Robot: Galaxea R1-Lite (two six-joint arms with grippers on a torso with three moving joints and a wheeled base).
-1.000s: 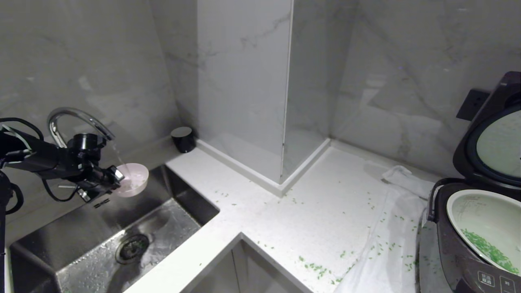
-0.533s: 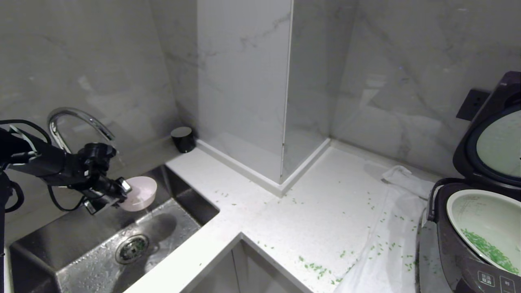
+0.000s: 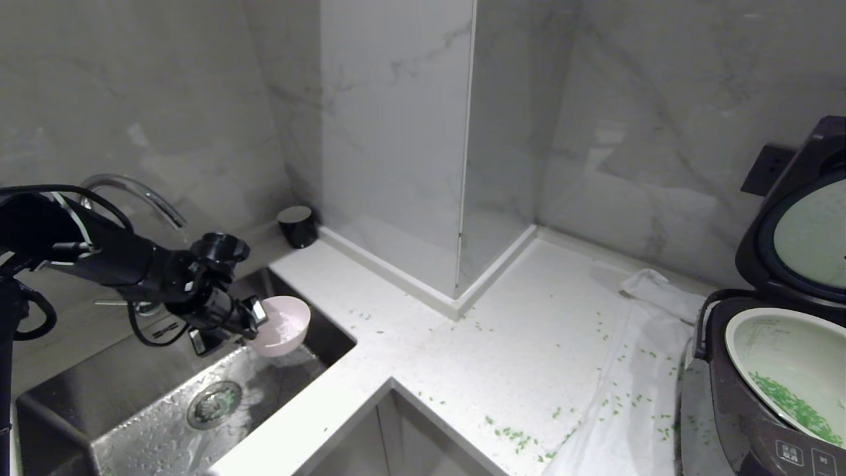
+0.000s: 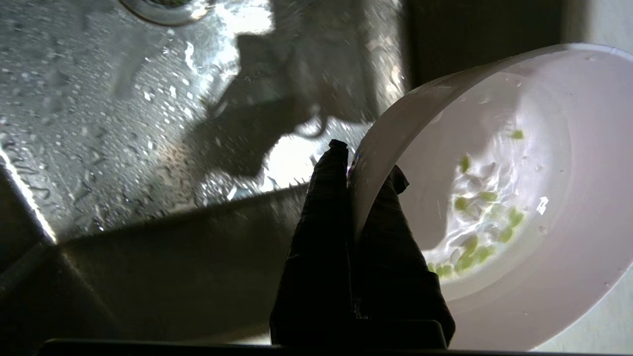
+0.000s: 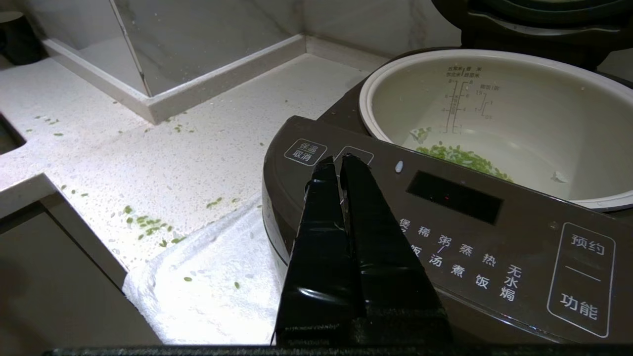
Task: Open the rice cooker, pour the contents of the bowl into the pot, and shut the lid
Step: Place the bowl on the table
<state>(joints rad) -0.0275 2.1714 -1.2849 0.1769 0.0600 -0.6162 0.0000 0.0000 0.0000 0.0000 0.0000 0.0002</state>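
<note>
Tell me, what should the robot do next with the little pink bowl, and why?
Probably carry it level, across the counter toward the pot. The left gripper is shut on the bowl by its rim over the sink, with water and green bits inside. The lid stands open, and the pot already holds some green bits.
</note>
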